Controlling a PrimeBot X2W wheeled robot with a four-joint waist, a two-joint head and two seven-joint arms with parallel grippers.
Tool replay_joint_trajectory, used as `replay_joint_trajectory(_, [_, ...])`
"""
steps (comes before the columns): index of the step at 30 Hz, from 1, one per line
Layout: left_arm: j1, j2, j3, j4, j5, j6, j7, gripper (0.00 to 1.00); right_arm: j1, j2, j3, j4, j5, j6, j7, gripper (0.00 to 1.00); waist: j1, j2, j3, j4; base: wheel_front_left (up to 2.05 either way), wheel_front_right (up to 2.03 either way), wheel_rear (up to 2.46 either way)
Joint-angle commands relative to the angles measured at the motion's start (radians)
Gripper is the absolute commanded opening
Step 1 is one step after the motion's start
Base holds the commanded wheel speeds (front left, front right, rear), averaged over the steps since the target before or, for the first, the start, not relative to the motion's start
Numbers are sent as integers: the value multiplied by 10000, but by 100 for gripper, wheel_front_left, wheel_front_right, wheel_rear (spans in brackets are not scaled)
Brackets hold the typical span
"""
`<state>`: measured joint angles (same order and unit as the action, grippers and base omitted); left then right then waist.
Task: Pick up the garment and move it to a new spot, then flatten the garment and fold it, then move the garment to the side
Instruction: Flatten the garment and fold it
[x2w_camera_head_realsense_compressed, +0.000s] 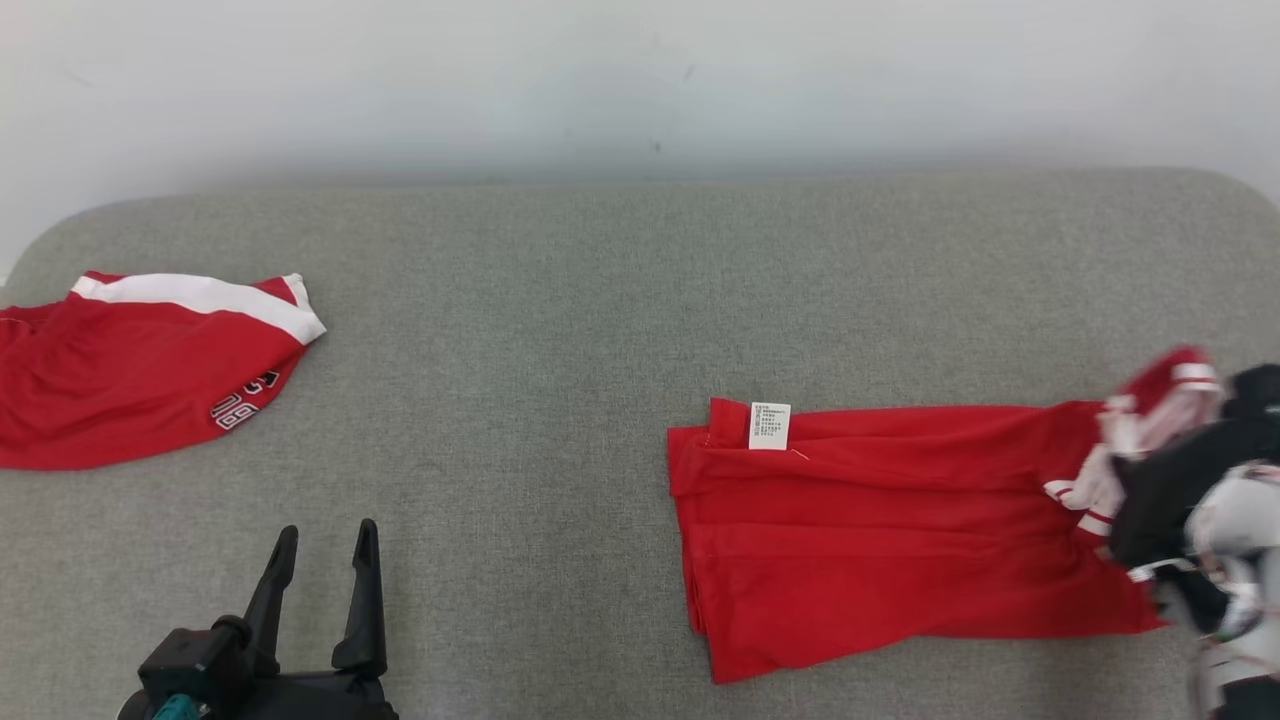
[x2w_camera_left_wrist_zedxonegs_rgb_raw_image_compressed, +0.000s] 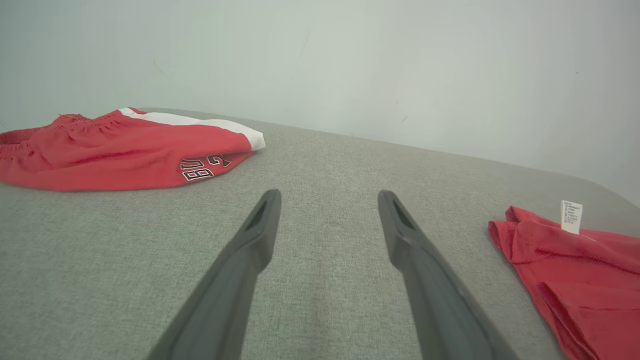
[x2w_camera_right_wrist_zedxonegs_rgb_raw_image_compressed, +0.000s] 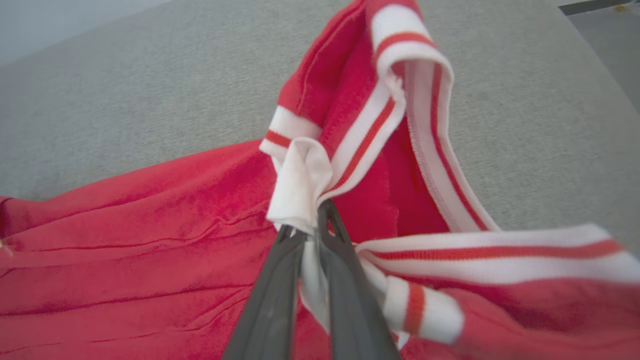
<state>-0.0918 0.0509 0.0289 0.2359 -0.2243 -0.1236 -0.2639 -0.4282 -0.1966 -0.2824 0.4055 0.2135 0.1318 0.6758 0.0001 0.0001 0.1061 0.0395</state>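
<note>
The garment (x2w_camera_head_realsense_compressed: 880, 530) is a red jersey with white and red striped trim, lying folded lengthwise on the right side of the grey surface, a white label (x2w_camera_head_realsense_compressed: 769, 425) at its far left corner. My right gripper (x2w_camera_right_wrist_zedxonegs_rgb_raw_image_compressed: 310, 227) is shut on the white trim at the garment's right end and holds that end lifted. The same garment (x2w_camera_left_wrist_zedxonegs_rgb_raw_image_compressed: 585, 270) shows at the right edge of the left wrist view. My left gripper (x2w_camera_head_realsense_compressed: 322, 545) is open near the front left, over bare grey surface, apart from the garment.
A second red piece with a white band and lettering (x2w_camera_head_realsense_compressed: 140, 370) lies at the far left of the grey padded surface (x2w_camera_head_realsense_compressed: 560, 330). A pale wall stands behind. The surface's rounded right edge (x2w_camera_right_wrist_zedxonegs_rgb_raw_image_compressed: 580, 30) is close to my right gripper.
</note>
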Motion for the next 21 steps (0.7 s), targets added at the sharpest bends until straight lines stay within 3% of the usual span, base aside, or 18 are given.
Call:
replay_joint_trajectory(1, [90, 2, 7, 3, -34, -40, -2, 100, 171, 118, 248, -173, 101, -23, 83, 0, -1, -1, -126, 40, 0, 0, 0])
replay_joint_trajectory(10, [196, 1, -73, -62, -154, 50, -2, 100, 307, 756, 3488, -1109, 996, -23, 741, 0, -1, -1, -251, 119, 0, 0, 0])
replay_joint_trajectory(21, [-53, -1, -375, -65, -299, 110, -2, 100, -578, 1314, 5561, 167, 1421, -23, 518, 0, -1, -1, -50, 473, 0, 0, 0])
